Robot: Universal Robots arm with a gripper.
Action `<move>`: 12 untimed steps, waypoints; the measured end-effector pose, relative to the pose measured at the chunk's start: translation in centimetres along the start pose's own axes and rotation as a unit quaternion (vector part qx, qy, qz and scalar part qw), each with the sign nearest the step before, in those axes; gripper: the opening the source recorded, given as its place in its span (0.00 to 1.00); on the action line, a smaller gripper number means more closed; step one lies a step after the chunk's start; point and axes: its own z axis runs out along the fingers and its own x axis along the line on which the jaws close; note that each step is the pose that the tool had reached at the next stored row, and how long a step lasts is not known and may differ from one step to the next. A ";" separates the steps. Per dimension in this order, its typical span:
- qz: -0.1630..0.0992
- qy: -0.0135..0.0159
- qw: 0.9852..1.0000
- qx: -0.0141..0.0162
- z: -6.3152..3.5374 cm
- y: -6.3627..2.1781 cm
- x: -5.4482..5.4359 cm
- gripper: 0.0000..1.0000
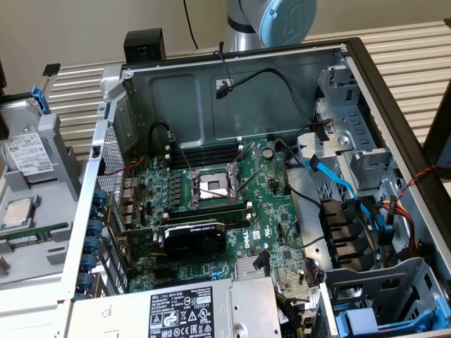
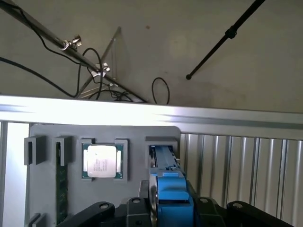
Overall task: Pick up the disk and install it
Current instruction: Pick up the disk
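We are seeing the disk (image 1: 28, 151) standing on edge in a slot of the grey holder (image 2: 135, 156), beside the open computer case (image 1: 232, 91), on the exterior view's left. In the wrist view the gripper (image 2: 170, 213) is straddling the disk's blue frame, with the long axis running straight away from the jaws. We cannot tell whether they are clamping it.
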 end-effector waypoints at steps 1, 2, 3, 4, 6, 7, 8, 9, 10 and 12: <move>0.000 0.000 1.000 0.000 0.00 0.00 0.0 0.37; 0.000 0.000 1.000 0.000 0.00 0.01 0.0 0.37; 0.000 0.000 1.000 0.000 0.00 0.00 0.0 0.37; 0.000 0.000 1.000 0.000 0.00 0.00 0.0 0.37; 0.000 -0.001 1.000 0.000 0.00 0.01 0.0 0.37; 0.000 -0.001 1.000 0.000 0.00 0.01 0.0 0.37; 0.000 -0.001 1.000 0.000 0.00 0.01 0.0 0.37; 0.000 0.000 1.000 0.000 0.00 0.01 0.0 0.37; 0.000 -0.001 1.000 0.000 0.00 0.01 0.0 0.37; 0.000 -0.001 1.000 0.000 -0.01 0.02 0.1 0.37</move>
